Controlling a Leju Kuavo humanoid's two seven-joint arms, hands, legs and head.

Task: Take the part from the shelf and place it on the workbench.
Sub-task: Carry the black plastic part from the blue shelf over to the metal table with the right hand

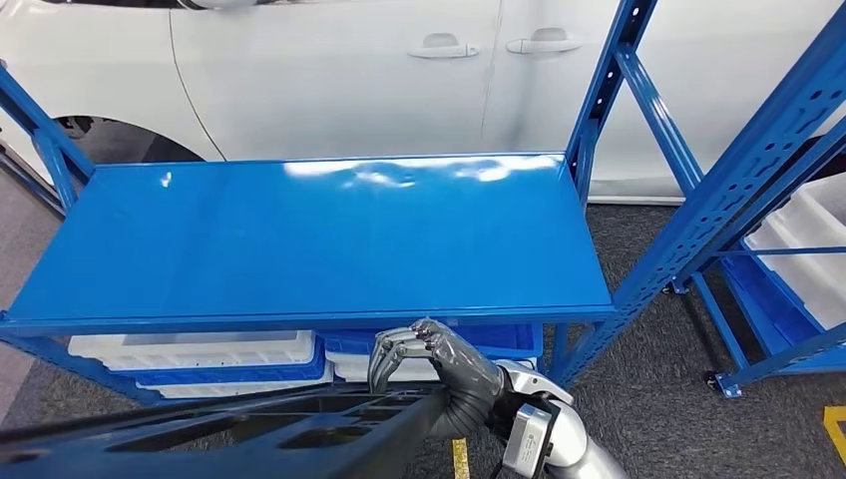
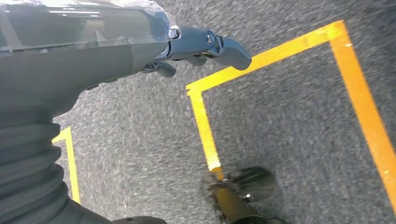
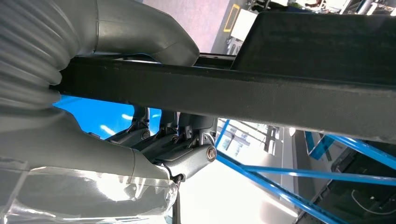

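Part (image 1: 229, 439), a long black plastic piece with moulded recesses, lies across the bottom of the head view, in front of and below the blue shelf (image 1: 319, 239), and the right hand (image 1: 439, 364) holds its right end. In the right wrist view the grey thumb (image 3: 140, 32) lies along one side of the part's dark bar (image 3: 233, 95) and the darker fingers (image 3: 182, 144) curl round the other side, so the grip is closed around it. The left hand (image 2: 187, 49) hangs over grey carpet (image 2: 289, 121) marked with yellow tape lines (image 2: 205, 130); its dark fingers are bent inward with nothing between them, though the frame is blurred. The shelf's top board is glossy and bare blue, carried by slanted blue uprights, some at the left (image 1: 45, 140) and two at the right (image 1: 604, 90). Under the board sit stacked bins: white ones (image 1: 195, 349) at the left with a blue one (image 1: 239, 377) among them, and another blue bin (image 1: 499, 337) just behind the right hand's fingertips; how many there are in all I cannot tell. A second blue rack (image 1: 758, 190) stands to the right, holding a white bin (image 1: 808, 249). Behind the shelf stands one white car (image 1: 349, 70), with two door handles (image 1: 444, 47) side by side and part of a wheel arch at the left.
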